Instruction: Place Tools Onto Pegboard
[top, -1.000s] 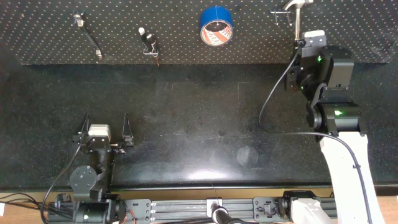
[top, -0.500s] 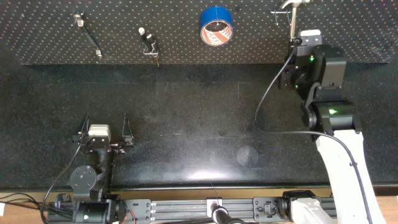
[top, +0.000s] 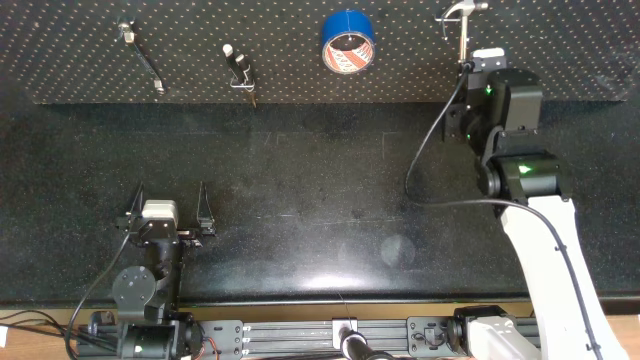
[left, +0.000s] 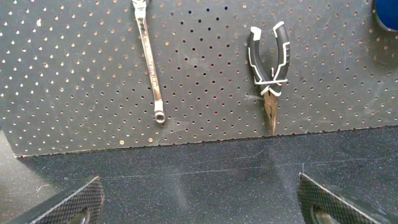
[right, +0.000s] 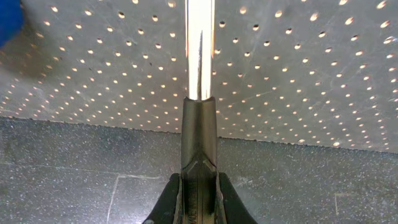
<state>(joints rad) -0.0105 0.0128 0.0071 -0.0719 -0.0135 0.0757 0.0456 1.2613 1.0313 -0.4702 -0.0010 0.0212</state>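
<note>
At the lower left of the top view, the left gripper (top: 171, 203) is held well above the black table (top: 320, 210), with its fingers spread wide and nothing between them.

At the upper right of the frame, the right gripper (right: 199, 200) stands at the boundary between table and pegboard (top: 80, 75). Its fingers are clamped on the dark grip of the hammer (top: 462, 30). In the right wrist view the bright steel shaft runs straight up the middle of the picture over the perforated panel. In the top view the hammer head sits at the top edge of the frame. It cannot be determined whether the head is seated on a hook.

The pegboard spans the upper band of the top view and carries three other items:
- Wrench (top: 143, 57): hung at upper left, slightly slanted.
- Pliers (top: 240, 72): hung just right of the wrench, handles up and nose pointing down.
- Blue tape roll (top: 348, 44): mounted at upper centre.
</note>
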